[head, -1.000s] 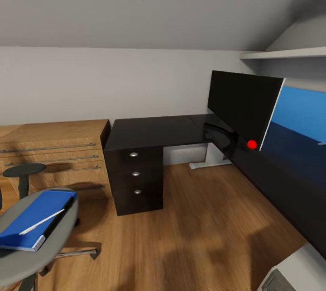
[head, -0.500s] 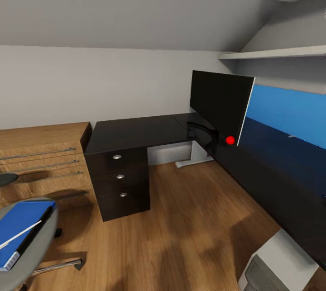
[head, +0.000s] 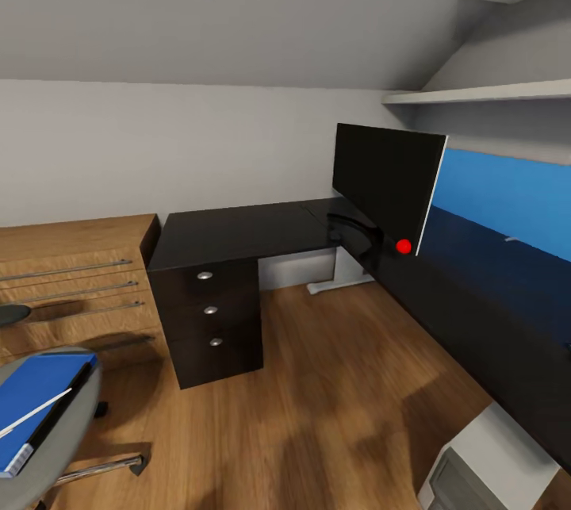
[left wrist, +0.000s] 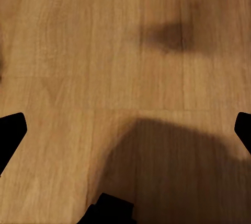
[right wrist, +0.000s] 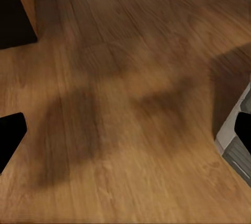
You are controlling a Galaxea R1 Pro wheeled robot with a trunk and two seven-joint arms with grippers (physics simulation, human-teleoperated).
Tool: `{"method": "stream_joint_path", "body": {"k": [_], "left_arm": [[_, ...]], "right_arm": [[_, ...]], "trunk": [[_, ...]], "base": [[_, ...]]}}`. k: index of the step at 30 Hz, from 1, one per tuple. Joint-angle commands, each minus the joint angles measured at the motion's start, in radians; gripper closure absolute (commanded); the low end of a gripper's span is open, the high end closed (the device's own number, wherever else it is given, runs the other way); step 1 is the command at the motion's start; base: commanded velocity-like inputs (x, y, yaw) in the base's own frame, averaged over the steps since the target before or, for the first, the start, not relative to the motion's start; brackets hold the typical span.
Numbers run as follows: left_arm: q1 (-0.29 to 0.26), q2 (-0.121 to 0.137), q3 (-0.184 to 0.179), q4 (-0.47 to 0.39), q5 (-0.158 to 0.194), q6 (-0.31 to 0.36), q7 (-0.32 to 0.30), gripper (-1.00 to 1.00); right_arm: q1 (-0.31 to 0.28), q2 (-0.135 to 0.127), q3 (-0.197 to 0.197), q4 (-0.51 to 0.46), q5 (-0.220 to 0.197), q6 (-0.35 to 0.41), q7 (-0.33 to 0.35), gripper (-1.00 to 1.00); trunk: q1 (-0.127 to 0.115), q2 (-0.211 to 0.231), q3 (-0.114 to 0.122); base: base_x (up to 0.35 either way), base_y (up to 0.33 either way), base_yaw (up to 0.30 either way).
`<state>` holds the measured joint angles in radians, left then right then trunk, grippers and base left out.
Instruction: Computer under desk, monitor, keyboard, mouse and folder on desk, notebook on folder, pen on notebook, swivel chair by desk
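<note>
The left jaws point(left wrist: 125, 130) stand spread wide and empty above bare wood floor point(left wrist: 78, 51), and the right jaws point(right wrist: 125, 135) are likewise parted over the floor, near a white and grey computer case point(right wrist: 238, 140). Farther out, the monitor point(head: 387, 183) stands upright on the black desk point(head: 238, 231), whose surface runs along the wall to a drawer unit. At the lower left the blue folder point(head: 36, 399) lies on the swivel chair point(head: 67, 446) seat, with the pen point(head: 32, 413) across it.
</note>
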<state>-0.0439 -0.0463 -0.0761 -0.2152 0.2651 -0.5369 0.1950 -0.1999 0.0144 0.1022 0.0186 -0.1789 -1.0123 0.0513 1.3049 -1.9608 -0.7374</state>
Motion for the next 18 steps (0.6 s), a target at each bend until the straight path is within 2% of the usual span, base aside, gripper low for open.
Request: {"method": "stream_joint_path", "body": {"k": [1, 5, 9, 15, 18], "left_arm": [[-0.001, 0.0, -0.008, 0.0, 0.006, -0.003, 0.005, -1.0], [-0.001, 0.0, -0.008, 0.0, 0.006, -0.002, 0.004, -1.0], [-0.001, 0.0, -0.008, 0.0, 0.007, -0.002, 0.005, -1.0], [-0.001, -0.003, -0.006, 0.0, 0.008, -0.004, 0.01, -1.0], [-0.001, -0.003, -0.004, 0.0, 0.009, -0.004, 0.01, -1.0]], "right_arm": [[-0.001, 0.002, 0.007, 0.002, -0.006, -0.004, 0.004, -1.0], [-0.001, 0.007, 0.007, 0.003, -0.001, -0.003, 0.001, -1.0], [-0.001, 0.007, 0.007, 0.003, -0.001, -0.003, 0.001, -1.0], [-0.001, 0.006, 0.007, 0.002, -0.001, -0.003, 0.002, -1.0], [-0.001, 0.006, 0.007, 0.002, -0.001, -0.003, 0.002, -1.0]], "trunk": [[0.0, 0.0, -0.001], [0.0, 0.0, -0.001], [0.0, 0.0, -0.001], [0.0, 0.0, 0.001], [0.012, -0.021, -0.007]], "base": [[0.169, 0.125, 0.0], [0.233, 0.112, 0.0], [0.073, 0.032, -0.007], [0.005, 0.002, -0.234], [0.001, 0.0, -0.238]]}}
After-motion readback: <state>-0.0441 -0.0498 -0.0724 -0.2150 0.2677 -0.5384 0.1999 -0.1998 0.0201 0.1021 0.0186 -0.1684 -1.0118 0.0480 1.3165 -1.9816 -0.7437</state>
